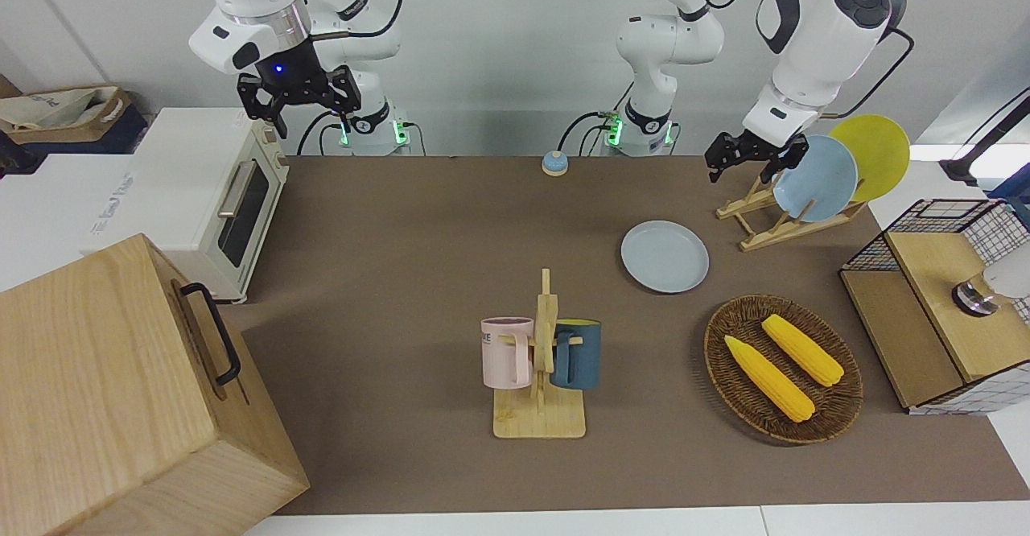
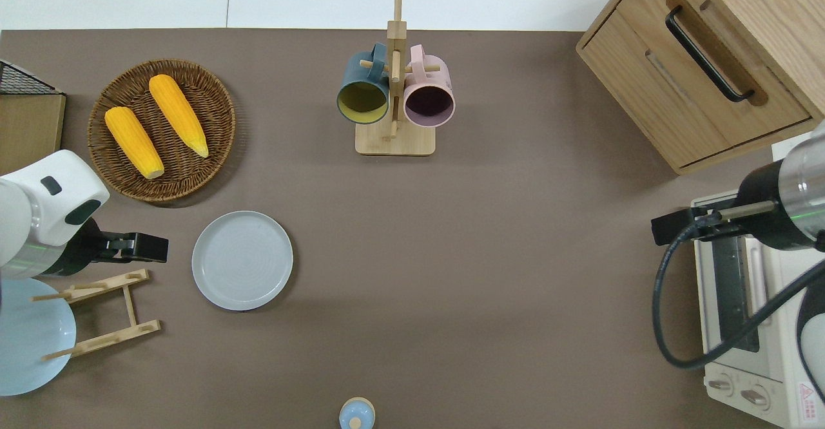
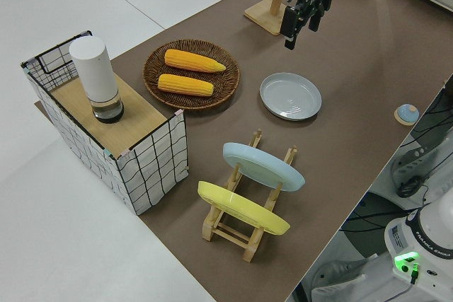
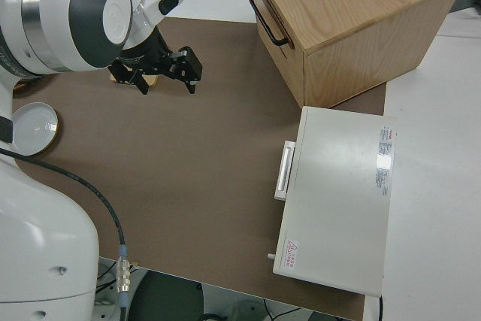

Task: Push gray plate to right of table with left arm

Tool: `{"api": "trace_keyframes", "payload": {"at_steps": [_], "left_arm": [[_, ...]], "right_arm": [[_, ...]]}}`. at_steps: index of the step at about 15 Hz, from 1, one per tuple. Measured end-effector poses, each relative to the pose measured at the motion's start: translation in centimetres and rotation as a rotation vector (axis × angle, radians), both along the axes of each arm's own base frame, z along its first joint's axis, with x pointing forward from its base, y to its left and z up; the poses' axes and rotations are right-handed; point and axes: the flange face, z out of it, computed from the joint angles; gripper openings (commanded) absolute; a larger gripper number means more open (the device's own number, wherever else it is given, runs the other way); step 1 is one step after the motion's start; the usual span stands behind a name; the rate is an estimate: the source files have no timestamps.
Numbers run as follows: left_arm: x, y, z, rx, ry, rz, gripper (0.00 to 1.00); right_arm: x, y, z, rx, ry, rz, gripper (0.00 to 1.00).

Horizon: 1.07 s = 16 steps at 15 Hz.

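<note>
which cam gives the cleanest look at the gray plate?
Overhead: the gray plate appears as a full, unobstructed circle on the table. The front view and left side view show it whole too, but slanted into an oval. The right side view shows only part of it, cut off by the arm.

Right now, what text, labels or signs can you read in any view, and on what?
"FRANKA EMIKA": on the white arm base in the left side view.
"NE" or "VE", cut off and uncertain: on the pink mug.
Gray printed wording: on top of the toaster oven, too blurred to read.
Red triangle warning sticker: on the oven top, text too small.
White label strip: on the oven top, too small.
Print on the paper bag: unreadable.
</note>
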Motion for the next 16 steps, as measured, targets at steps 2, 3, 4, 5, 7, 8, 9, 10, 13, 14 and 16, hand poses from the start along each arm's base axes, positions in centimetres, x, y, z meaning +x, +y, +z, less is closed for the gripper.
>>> {"api": "trace_keyframes", "payload": {"at_steps": [2,3,4,5,7,8,9,10,13,14,16], "left_arm": [[0.0,0.0,0.0,0.0,0.003,0.001,1.0],[-0.1,0.1,0.0,0.0,0.006,0.001,1.0],[-0.1,0.1,-0.1,0.0,0.008,0.002,1.0],[-0.1,0.3,-0.1,-0.001,0.009,0.006,1.0],[-0.1,0.9,-0.1,-0.005,0.012,0.018,1.0],[-0.2,1.0,-0.2,-0.005,0.019,0.021,1.0],[-0.3,1.2,-0.3,-0.005,0.029,0.023,1.0],[-0.4,1.2,-0.4,-0.005,0.036,0.024,1.0],[-0.6,1.3,-1.4,-0.004,0.059,0.026,1.0],[-0.7,1.3,-1.7,-0.004,0.066,0.027,1.0],[-1.0,1.4,-2.5,-0.004,0.082,0.028,1.0]], "right_arm": [[0.0,0.0,0.0,0.0,0.0,0.0,0.983],[0.0,0.0,0.0,0.0,0.0,0.0,0.983],[0.0,0.0,0.0,0.0,0.0,0.0,0.983],[0.0,0.0,0.0,0.0,0.0,0.0,0.983],[0.0,0.0,0.0,0.0,0.0,0.0,0.983],[0.0,0.0,0.0,0.0,0.0,0.0,0.983],[0.0,0.0,0.0,0.0,0.0,0.0,0.983],[0.0,0.0,0.0,0.0,0.0,0.0,0.983],[0.0,0.0,0.0,0.0,0.0,0.0,0.983],[0.0,0.0,0.0,0.0,0.0,0.0,0.983],[0.0,0.0,0.0,0.0,0.0,0.0,0.983]]}}
